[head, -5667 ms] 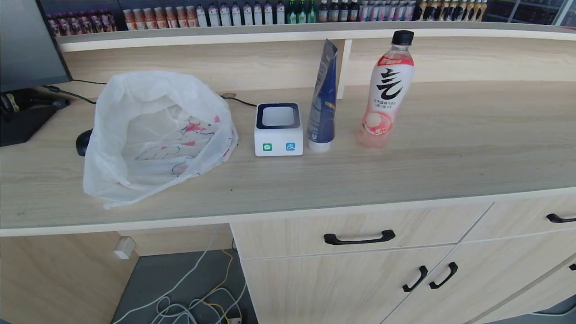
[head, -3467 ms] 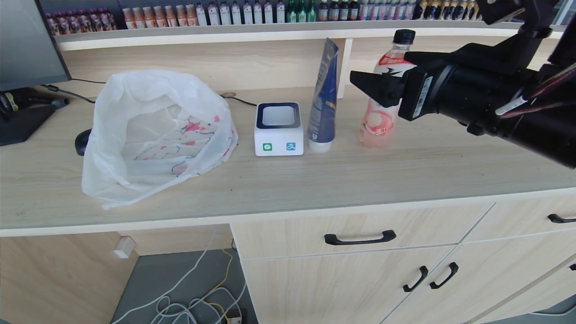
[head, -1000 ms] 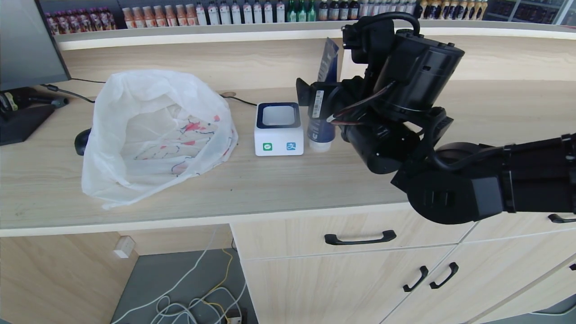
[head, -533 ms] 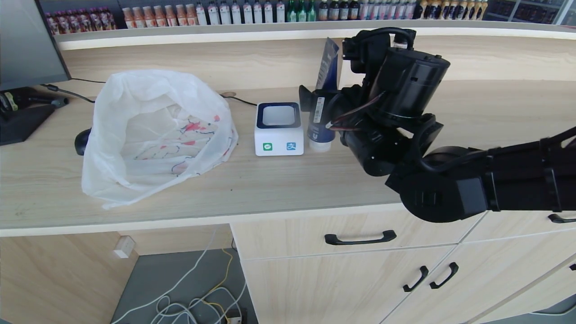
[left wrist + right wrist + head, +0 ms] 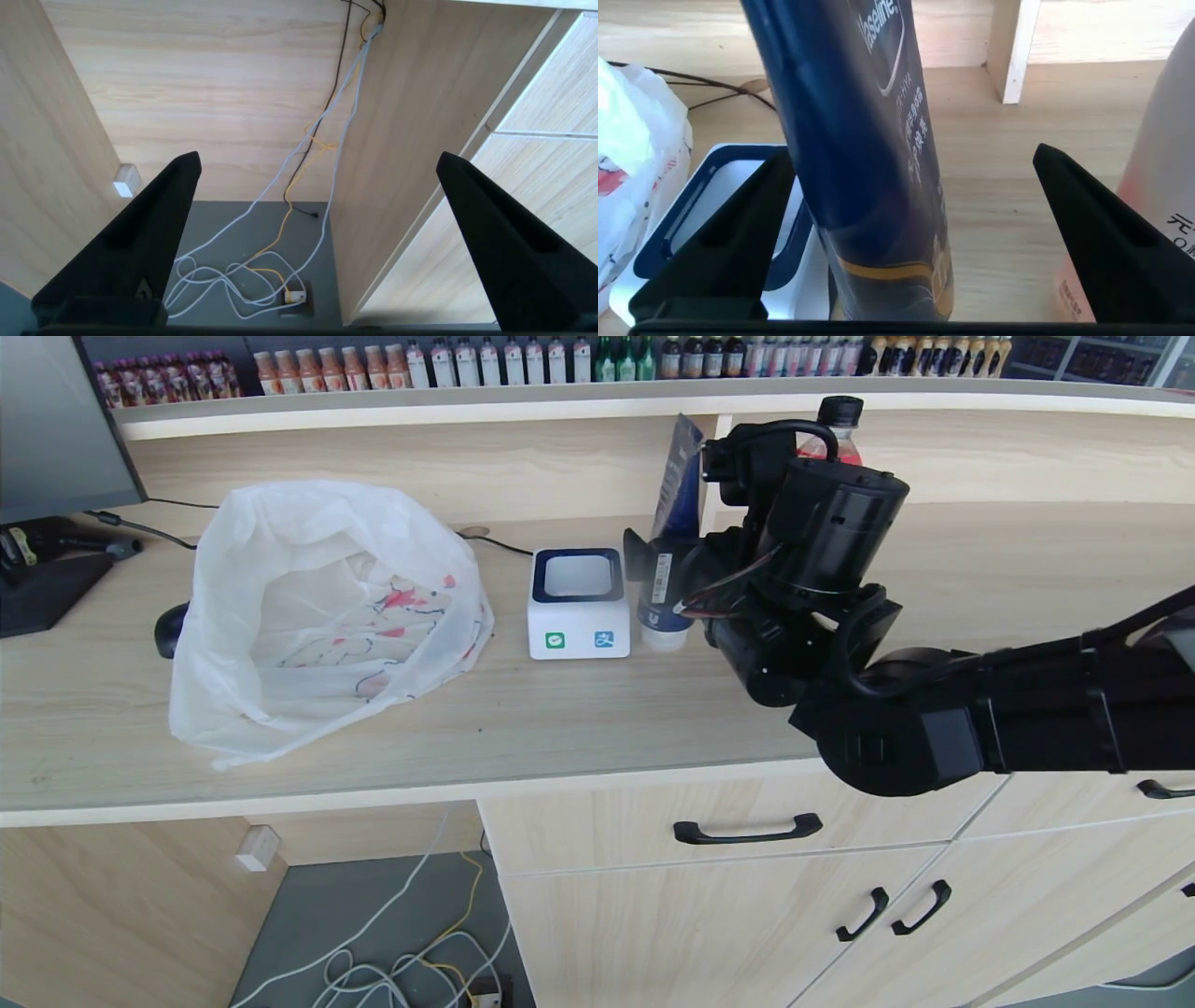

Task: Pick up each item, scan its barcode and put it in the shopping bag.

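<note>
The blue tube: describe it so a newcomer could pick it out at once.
On the wooden counter, look just right of the white scanner box. The blue tube stands there on its cap, between the scanner and the pink bottle. Unlike the round bottle, it is dark blue and crimped flat on top.

- Tube (image 5: 684, 485) (image 5: 868, 140): dark blue with a gold band near its white cap. It stands upright on the cap on the counter (image 5: 560, 709), just beside the scanner at its 3 o'clock.
- Bottle (image 5: 838, 415) (image 5: 1158, 187): black cap, white and pink label. It stands upright at the tube's 3 o'clock, close by but apart.
- Scanner (image 5: 577, 602) (image 5: 701, 215): white cube with a dark-framed window on top.
- Bag (image 5: 317, 607) (image 5: 635, 168): white translucent plastic, mouth gaping open, slumped at the scanner's 9 o'clock.
</note>
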Controlling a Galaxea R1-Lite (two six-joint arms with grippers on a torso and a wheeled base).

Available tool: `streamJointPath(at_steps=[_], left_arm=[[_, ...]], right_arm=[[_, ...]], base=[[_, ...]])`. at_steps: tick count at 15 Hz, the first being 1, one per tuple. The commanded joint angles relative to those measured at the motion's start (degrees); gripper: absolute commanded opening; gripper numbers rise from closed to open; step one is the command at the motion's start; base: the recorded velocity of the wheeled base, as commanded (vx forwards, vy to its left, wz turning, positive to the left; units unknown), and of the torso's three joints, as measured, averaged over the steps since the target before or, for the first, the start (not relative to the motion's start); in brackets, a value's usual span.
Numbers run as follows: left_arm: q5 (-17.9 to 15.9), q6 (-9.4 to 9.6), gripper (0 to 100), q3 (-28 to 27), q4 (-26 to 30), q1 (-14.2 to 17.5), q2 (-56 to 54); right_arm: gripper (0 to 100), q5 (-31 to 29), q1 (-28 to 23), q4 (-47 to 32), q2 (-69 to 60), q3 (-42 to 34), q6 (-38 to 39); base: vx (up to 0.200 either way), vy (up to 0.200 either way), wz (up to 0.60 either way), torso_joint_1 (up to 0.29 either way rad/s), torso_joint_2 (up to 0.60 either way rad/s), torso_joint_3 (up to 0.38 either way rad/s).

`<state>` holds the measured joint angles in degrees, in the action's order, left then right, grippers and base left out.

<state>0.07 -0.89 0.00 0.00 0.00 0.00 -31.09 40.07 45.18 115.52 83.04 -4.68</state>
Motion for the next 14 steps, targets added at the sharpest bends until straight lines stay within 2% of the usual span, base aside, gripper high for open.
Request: streamJointPath(at_steps=[1, 7, 14], left_arm=[[0.0, -0.08, 100, 0.0, 0.0, 0.0, 0.0], [0.0, 0.01, 100, 0.0, 0.0, 0.0, 0.0], [0.0, -0.08, 100, 0.0, 0.0, 0.0, 0.0]], right_arm=[[100, 0.0, -0.3, 0.1, 0.7, 0.0, -0.2], [100, -0.1, -0.9, 6.1, 4.5, 1.2, -1.2], [100, 0.0, -1.2, 6.5, 5.2, 1.2, -1.6]], base=[[0.0, 0.0, 0.0, 0.0, 0.0, 0.0], [0.0, 0.0, 0.0, 0.0, 0.0, 0.0], [0.0, 0.0, 0.0, 0.0, 0.0, 0.0]])
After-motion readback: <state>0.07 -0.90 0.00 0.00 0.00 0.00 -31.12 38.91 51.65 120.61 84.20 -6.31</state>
